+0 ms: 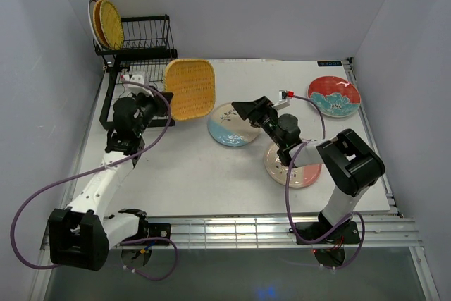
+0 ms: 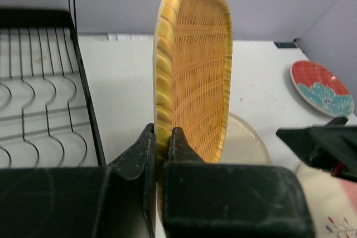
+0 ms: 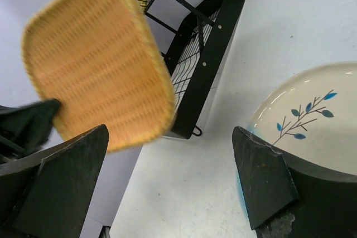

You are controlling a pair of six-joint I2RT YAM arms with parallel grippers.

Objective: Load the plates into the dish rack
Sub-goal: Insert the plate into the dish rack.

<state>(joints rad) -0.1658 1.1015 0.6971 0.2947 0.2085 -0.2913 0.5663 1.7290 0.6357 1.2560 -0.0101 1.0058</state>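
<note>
- Just right of the dish rack (image 1: pixel 141 53), left gripper (image 2: pixel 162 146) is clamped on the square woven plate (image 1: pixel 189 88) by its rim, plate upright, slots off to its left.
- right gripper (image 3: pixel 170 135) gapes wide, empty, by the cream-blue plate (image 1: pixel 229 128).

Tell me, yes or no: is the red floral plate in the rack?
No, the red floral plate lies flat on the table, far from the dish rack.

Table (image 1: pixel 211 181): dish rack (image 1: pixel 137 53), 3 plates (image 1: pixel 333 96).
</note>
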